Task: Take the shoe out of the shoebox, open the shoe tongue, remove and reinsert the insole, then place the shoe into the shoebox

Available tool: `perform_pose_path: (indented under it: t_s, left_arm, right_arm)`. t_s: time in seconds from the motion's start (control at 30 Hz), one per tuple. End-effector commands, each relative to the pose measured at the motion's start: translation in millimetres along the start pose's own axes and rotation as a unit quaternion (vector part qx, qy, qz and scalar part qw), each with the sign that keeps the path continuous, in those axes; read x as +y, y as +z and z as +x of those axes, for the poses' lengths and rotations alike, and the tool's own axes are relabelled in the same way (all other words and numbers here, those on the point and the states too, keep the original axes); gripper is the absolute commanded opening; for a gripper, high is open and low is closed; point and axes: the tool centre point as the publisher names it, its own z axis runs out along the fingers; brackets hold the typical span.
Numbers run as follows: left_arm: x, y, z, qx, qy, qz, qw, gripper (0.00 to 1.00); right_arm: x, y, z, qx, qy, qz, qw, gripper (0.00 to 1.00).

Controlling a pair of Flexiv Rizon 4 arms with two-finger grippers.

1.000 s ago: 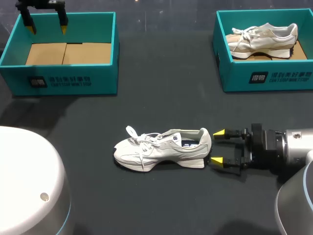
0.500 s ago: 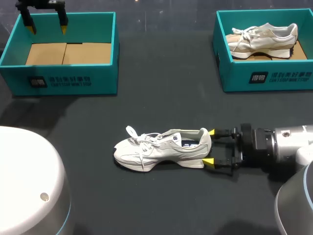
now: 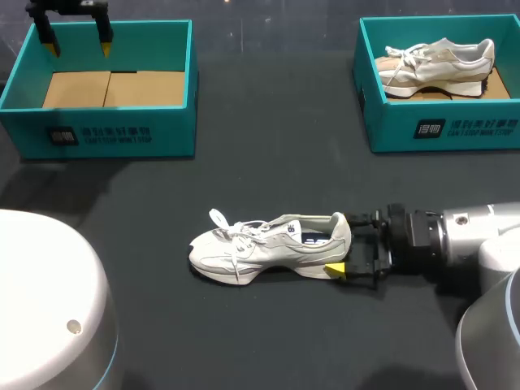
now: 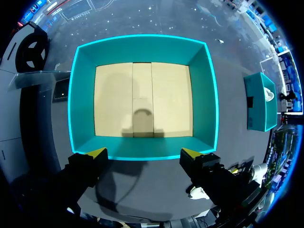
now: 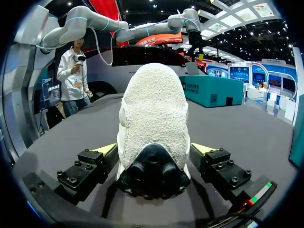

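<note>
A pale grey sneaker (image 3: 268, 248) lies on its sole in the middle of the dark table, toe to the left. My right gripper (image 3: 343, 244) is open at its heel, one finger on each side. In the right wrist view the heel (image 5: 153, 118) fills the space between the yellow fingertips (image 5: 108, 148), with narrow gaps at both sides. My left gripper (image 3: 77, 39) hangs open over the empty teal shoebox (image 3: 122, 134) at the back left. The left wrist view looks down between the open left gripper (image 4: 143, 153) into that box (image 4: 80, 95), showing its bare cardboard floor.
A second teal shoebox (image 3: 455, 128) at the back right holds another pale sneaker (image 3: 439, 58). Dark table surface lies between the two boxes and in front of the sneaker.
My right gripper has slid left along the table, from just behind the heel to straddling it. The sneaker and the left arm have not moved.
</note>
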Motion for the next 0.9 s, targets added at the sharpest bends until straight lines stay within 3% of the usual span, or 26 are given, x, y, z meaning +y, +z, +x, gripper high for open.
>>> perform_pose_path:
  t_s: [0.03, 0.53, 0.57, 0.67, 0.9]
  left_arm:
    - [0.0, 0.2, 0.2, 0.000, 0.000, 0.000, 1.000, 1.00]
    - [0.0, 0.2, 0.2, 0.000, 0.000, 0.000, 1.000, 1.00]
    - [0.0, 0.2, 0.2, 0.000, 0.000, 0.000, 1.000, 1.00]
    - [0.0, 0.2, 0.2, 0.000, 0.000, 0.000, 1.000, 1.00]
    - [0.0, 0.2, 0.2, 0.000, 0.000, 0.000, 1.000, 1.00]
  right_arm:
    - [0.1, 6.5, -1.0, 0.003, -0.003, 0.001, 1.000, 1.00]
    - [-0.6, 22.1, 3.5, 0.019, -0.005, 0.002, 1.000, 1.00]
    - [-0.6, 23.3, 3.5, 0.019, -0.005, 0.002, 1.000, 0.89]
    - [-0.6, 24.9, 3.5, 0.020, -0.006, 0.002, 1.000, 0.03]
    - [0.9, 24.3, 1.4, 0.027, -0.012, 0.002, 1.000, 0.00]
